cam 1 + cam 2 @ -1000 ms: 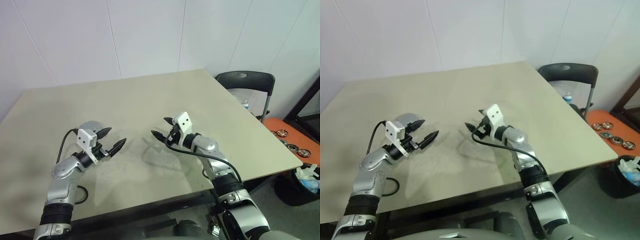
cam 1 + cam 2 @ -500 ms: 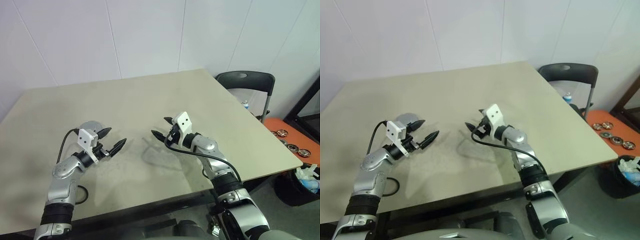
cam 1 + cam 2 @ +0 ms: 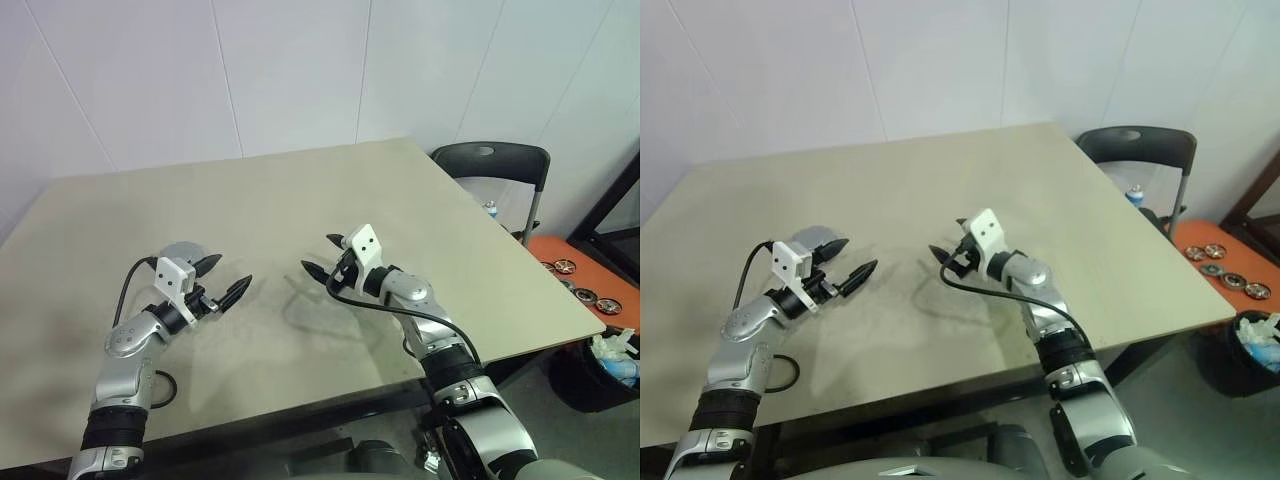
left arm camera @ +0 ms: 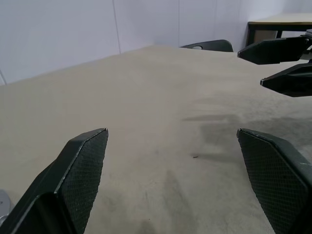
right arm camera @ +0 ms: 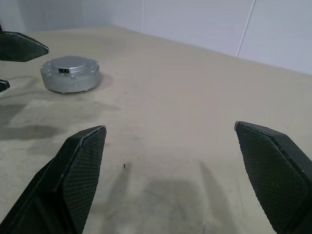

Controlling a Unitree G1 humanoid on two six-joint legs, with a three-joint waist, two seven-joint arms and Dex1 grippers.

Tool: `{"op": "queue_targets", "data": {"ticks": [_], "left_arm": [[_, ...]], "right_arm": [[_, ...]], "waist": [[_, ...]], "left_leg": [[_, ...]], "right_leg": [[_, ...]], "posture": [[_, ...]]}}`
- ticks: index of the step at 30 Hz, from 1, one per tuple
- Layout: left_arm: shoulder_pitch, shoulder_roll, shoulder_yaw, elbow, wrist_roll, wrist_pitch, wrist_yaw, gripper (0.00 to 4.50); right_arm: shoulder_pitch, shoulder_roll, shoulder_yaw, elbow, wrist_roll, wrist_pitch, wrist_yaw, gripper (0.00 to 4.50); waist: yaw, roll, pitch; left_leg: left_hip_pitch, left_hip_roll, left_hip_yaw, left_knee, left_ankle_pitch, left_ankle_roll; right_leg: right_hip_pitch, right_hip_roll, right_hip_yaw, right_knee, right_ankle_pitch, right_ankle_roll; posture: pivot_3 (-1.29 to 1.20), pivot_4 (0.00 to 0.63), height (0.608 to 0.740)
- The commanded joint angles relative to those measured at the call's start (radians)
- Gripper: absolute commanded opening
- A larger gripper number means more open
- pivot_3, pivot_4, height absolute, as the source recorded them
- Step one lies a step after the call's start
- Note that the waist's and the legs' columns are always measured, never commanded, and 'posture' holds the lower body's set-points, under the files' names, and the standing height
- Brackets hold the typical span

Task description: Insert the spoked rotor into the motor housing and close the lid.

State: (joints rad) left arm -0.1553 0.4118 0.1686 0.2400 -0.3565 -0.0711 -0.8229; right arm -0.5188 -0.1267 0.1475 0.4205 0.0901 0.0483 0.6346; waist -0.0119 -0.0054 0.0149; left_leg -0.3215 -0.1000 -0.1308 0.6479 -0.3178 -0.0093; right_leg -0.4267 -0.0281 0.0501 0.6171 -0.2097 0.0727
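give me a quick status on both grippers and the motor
Left gripper open, empty, above the table. Right gripper open, empty. Silver round motor sits closed just beyond the left gripper. Nothing in the way.

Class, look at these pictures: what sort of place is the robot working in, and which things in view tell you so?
Probably a plain lab or workshop room: a bare beige table against white panelled walls, a dark folding chair beside it, and an orange tray of spare round motor parts off to the right.

walls: white panels (image 3: 250, 70) | table: beige (image 3: 300, 200) | chair: black (image 3: 495, 165), right of table
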Motion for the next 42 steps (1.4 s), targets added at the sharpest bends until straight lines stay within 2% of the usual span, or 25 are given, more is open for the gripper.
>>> {"op": "queue_targets", "data": {"ticks": [1, 42], "left_arm": [[-0.011, 0.008, -0.002, -0.040, 0.004, -0.009, 0.006, 4.50], [-0.002, 0.010, -0.009, -0.074, 0.006, 0.009, 0.019, 4.50]], "right_arm": [[-0.035, 0.011, 0.001, -0.010, -0.005, -0.028, -0.008, 4.43], [-0.047, 0.017, 0.004, 0.011, -0.010, -0.043, -0.009, 4.43]], "waist": [[0.000, 0.000, 0.000], [0.000, 0.000, 0.000]], "left_leg": [[0.000, 0.000, 0.000, 0.000, 0.000, 0.000], [0.000, 0.000, 0.000, 0.000, 0.000, 0.000]], "right_leg": [[0.000, 0.000, 0.000, 0.000, 0.000, 0.000], [0.000, 0.000, 0.000, 0.000, 0.000, 0.000]], "posture": [[0.00, 0.000, 0.740], [0.00, 0.000, 0.740]]}}
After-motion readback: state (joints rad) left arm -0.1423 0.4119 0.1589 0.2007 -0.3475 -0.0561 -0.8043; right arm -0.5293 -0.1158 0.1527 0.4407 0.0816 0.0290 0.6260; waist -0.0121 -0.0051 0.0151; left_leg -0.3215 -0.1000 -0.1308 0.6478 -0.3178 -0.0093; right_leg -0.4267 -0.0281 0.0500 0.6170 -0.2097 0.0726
